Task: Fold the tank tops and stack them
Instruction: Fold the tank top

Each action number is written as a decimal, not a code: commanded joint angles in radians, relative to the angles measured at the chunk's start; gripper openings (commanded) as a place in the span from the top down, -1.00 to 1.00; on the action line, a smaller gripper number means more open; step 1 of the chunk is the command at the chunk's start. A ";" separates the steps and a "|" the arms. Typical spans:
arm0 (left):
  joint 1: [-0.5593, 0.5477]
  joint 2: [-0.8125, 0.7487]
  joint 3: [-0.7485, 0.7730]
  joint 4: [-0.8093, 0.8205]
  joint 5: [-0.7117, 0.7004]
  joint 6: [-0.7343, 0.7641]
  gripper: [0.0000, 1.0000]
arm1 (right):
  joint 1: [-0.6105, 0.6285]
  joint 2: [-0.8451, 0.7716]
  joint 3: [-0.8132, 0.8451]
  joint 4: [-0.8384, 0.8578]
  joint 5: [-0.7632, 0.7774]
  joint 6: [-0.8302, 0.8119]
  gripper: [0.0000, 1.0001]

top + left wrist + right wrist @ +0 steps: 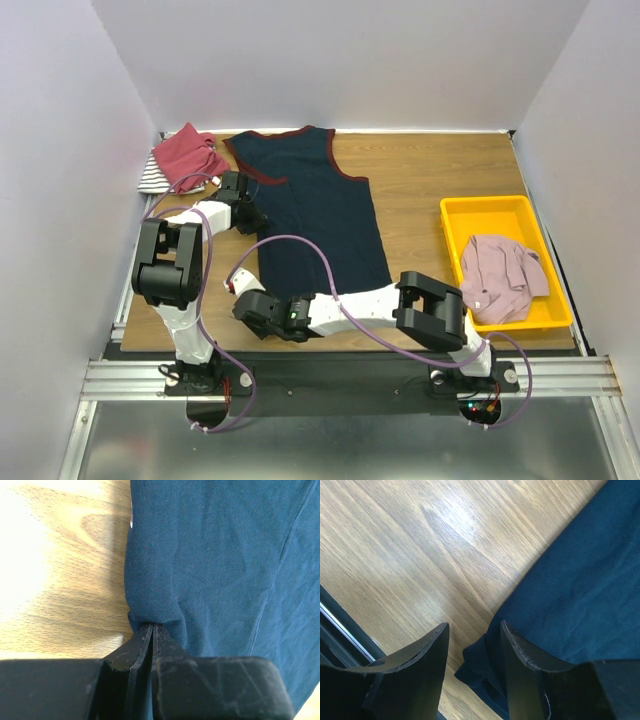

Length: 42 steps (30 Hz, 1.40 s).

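Note:
The navy tank top [320,220] with maroon trim lies spread lengthwise on the table, neck at the far end. My left gripper [252,218] is at its left edge, shut on a pinched fold of the navy cloth [215,555], jaws [153,626] pressed together. My right gripper [238,285] is at the shirt's near left corner, open, with the hem corner [485,665] lying loose between and below its fingers [474,626]. A red tank top [190,155] sits crumpled at the far left on a striped one [150,180]. A pale pink one [500,275] lies in the tray.
The yellow tray [480,212] stands at the right side of the wooden table [430,170]. White walls enclose the table on three sides. The metal rail [350,375] runs along the near edge behind the arm bases.

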 commanded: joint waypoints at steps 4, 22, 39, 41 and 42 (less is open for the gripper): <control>0.007 0.031 0.001 -0.024 -0.018 0.025 0.73 | 0.005 -0.058 -0.024 0.021 -0.009 0.044 0.00; 0.007 0.045 0.004 -0.025 -0.023 0.018 0.73 | 0.005 -0.123 -0.085 0.020 -0.047 0.071 0.55; 0.007 0.082 0.047 -0.048 -0.029 0.019 0.73 | 0.034 -0.294 -0.257 0.000 -0.127 -0.025 0.99; 0.007 0.087 0.051 -0.054 -0.030 0.021 0.73 | 0.045 -0.305 -0.277 0.000 -0.139 -0.038 0.99; 0.007 0.091 0.056 -0.055 -0.029 0.021 0.73 | 0.051 -0.314 -0.285 0.000 -0.153 -0.042 0.99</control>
